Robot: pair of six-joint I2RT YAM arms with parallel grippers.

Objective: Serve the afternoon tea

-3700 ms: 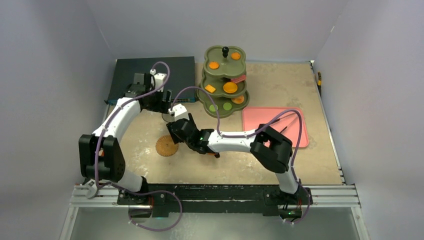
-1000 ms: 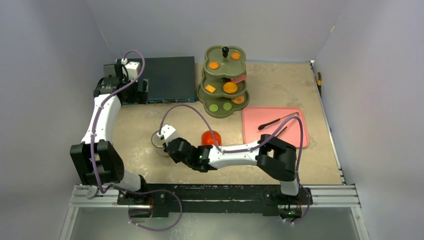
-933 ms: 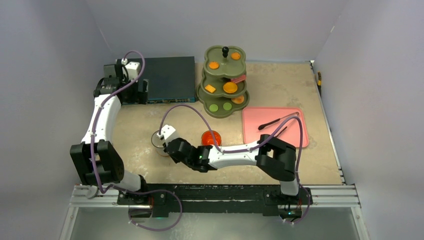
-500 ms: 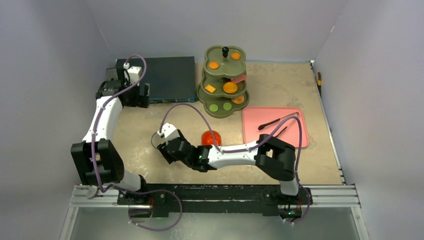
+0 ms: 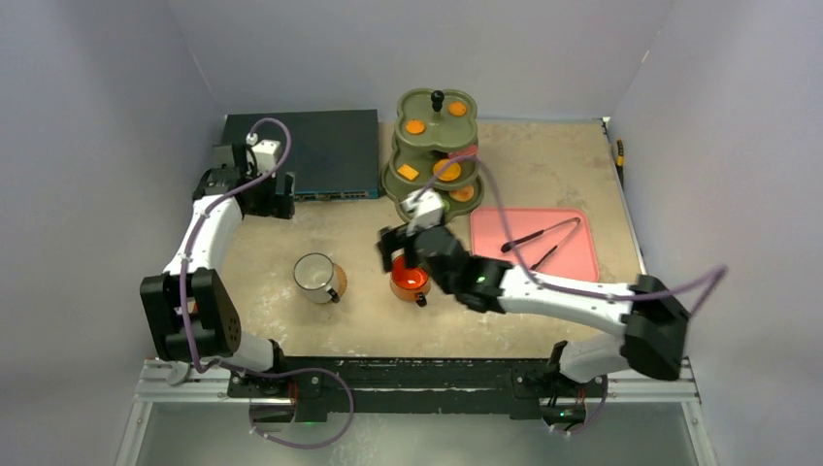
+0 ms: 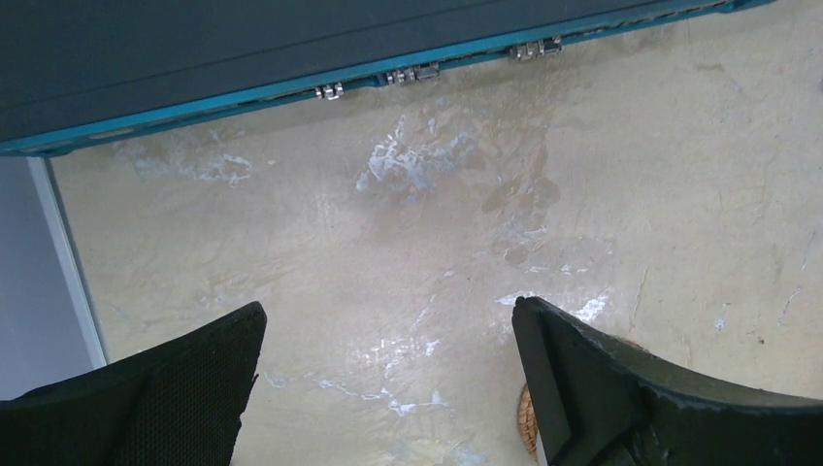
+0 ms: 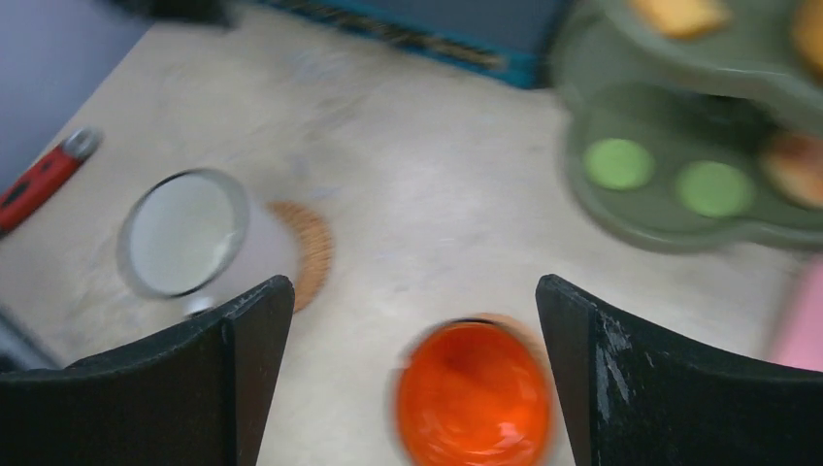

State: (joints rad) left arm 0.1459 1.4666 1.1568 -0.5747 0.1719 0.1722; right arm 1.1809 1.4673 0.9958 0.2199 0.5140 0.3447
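Right gripper [image 7: 412, 291] spread wide, empty, hung over glossy orange ceramic mug [image 5: 410, 279]. White mug [image 5: 315, 275] sat on round cork coaster [image 7: 309, 250] at its 9 o'clock, mugs apart. Left gripper [image 6: 388, 313] wide, empty, near edge of flat dark-blue box [image 6: 243, 49].

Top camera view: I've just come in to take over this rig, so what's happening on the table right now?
Afternoon tea is being set out. The white mug stands on a cork coaster, the orange mug beside it. The right gripper hangs open over the orange mug, holding nothing. The left gripper is open and empty near the dark-blue box. The three-tier stand carries biscuits.
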